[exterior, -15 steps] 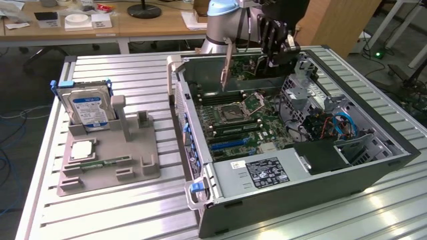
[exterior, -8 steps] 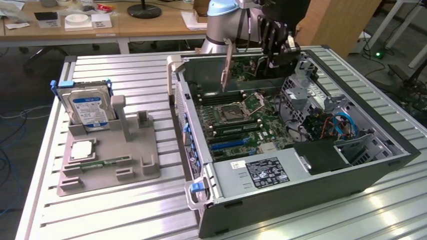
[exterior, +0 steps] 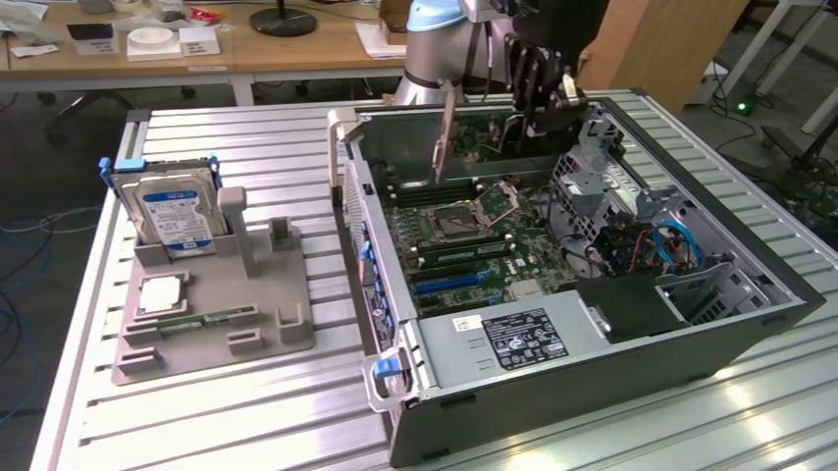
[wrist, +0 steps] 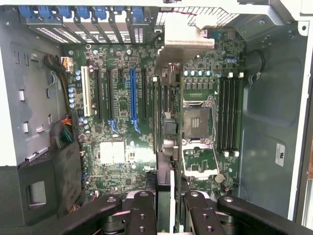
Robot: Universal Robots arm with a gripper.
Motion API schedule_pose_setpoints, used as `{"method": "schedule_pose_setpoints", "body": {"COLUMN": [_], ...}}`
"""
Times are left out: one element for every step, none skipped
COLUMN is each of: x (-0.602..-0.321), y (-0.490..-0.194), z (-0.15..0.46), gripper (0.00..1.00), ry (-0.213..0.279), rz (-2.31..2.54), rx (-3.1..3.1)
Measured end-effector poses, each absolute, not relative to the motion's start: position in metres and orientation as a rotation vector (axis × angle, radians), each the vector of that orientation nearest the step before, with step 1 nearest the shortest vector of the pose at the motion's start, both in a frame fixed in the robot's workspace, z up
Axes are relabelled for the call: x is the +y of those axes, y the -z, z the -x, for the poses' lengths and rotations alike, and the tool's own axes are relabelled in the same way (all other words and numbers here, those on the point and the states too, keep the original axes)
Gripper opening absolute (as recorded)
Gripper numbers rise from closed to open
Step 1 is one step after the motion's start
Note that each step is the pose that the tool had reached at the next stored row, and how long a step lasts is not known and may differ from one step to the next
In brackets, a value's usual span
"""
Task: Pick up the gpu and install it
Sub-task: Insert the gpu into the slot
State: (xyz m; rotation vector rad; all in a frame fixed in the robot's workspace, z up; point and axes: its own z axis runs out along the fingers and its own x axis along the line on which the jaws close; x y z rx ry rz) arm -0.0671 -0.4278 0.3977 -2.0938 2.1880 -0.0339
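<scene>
gpu (wrist: 166, 98) edge-on in gripper (wrist: 166, 188), over motherboard (wrist: 122, 122)

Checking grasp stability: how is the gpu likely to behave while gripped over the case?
The gpu looks like a thin flat circuit board, so it is probably stiff and light. Pinched across its thickness by the gripper, it could pivot if bumped. Its bare circuitry suggests it's fragile.

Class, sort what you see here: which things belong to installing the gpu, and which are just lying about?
Job in hand: gpu, gripped in the jaws; open computer case; motherboard.
Lying about: hard drive; memory stick; processor chip; grey holder.
</scene>
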Motion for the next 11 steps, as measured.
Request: {"method": "schedule_pose_setpoints", "body": {"x": [-0.4279,-0.428,-0.428,-0.4281,-0.4281,-0.4281,-0.4281,-0.4281,-0.4283,-0.4285,-0.4289], "y": [-0.3971,-0.3967,-0.3965,-0.3963,-0.3961,-0.3959,-0.3958,-0.3956,-0.3955,-0.3955,-0.3954], "z": [0.0671,0.0672,0.0676,0.0681,0.0689,0.0698,0.0706,0.0713,0.0718,0.072,0.0721], "gripper": [0.27,0.27,0.27,0.27,0.27,0.27,0.27,0.27,0.27,0.27,0.27], "ry": [0.033,0.032,0.032,0.032,0.032,0.032,0.032,0.032,0.032,0.033,0.033], "rz": [2.094,2.094,2.094,2.095,2.095,2.094,2.093,2.092,2.088,2.085,2.081], "rx": [2.189,2.189,2.189,2.189,2.189,2.189,2.19,2.192,2.195,2.199,2.202]}}
